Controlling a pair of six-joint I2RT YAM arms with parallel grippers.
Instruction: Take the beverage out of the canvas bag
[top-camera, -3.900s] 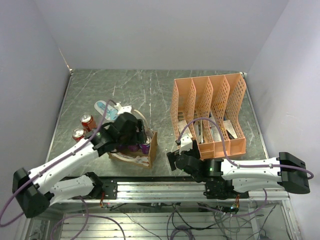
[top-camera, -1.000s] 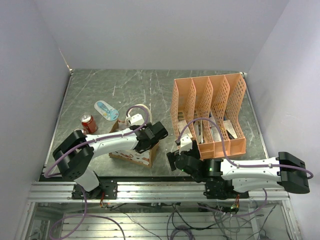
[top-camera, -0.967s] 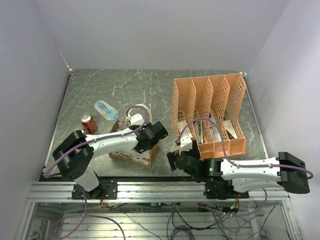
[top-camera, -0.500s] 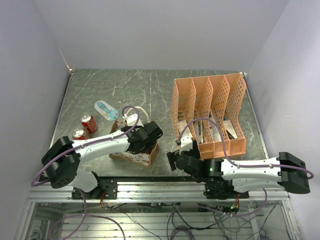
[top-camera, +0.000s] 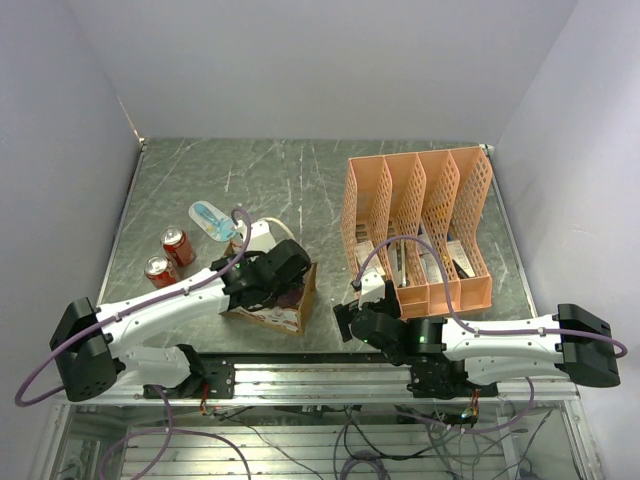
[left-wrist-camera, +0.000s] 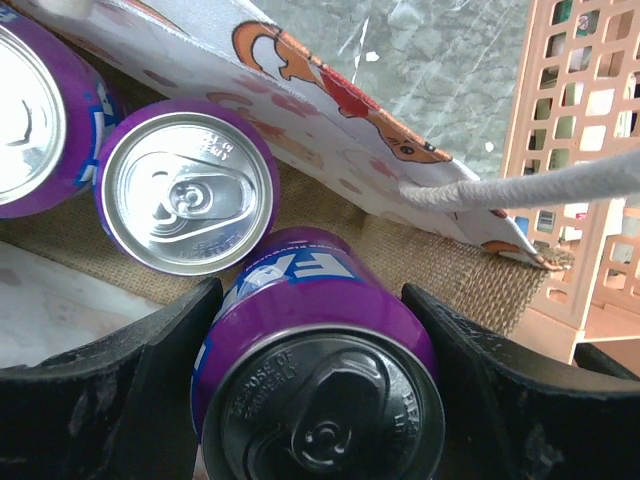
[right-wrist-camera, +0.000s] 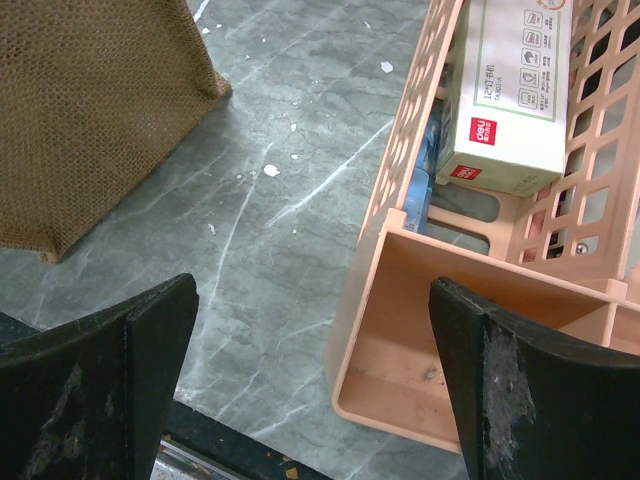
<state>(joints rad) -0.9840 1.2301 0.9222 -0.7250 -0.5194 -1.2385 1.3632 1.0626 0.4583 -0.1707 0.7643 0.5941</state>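
Left gripper (left-wrist-camera: 310, 300) is pinching a purple can (left-wrist-camera: 320, 370), one finger (left-wrist-camera: 110, 400) pressing on each side of the can's body. The dark lid is facing the wrist camera. The can is sitting inside the canvas bag (left-wrist-camera: 450, 270), close to the burlap wall (whether its base is touching the bag floor, cannot tell).

Just past the fingertips a second purple can (left-wrist-camera: 186, 192), silver-topped, is standing upright beside the gripped one. A third can (left-wrist-camera: 30, 110) is showing at the frame edge beyond the left finger. Past these the bag's printed panel (left-wrist-camera: 330, 100) is lying across the view, and a cream handle cord (left-wrist-camera: 520, 185) is running off beyond the right finger.

Right gripper (right-wrist-camera: 312, 290) is hanging low over the table (right-wrist-camera: 280, 230), fingers spread wide with nothing between them. The bag's brown corner is lying beyond its left finger. The orange file rack (right-wrist-camera: 400, 380) is standing beyond its right finger, a white box (right-wrist-camera: 510, 90) leaning in one slot.

Farther out to the left hand's left, outside the bag, one red can (top-camera: 158, 270) and another red can (top-camera: 178, 243) are standing on the table. A pale blue packet (top-camera: 208, 218) is lying beyond them.
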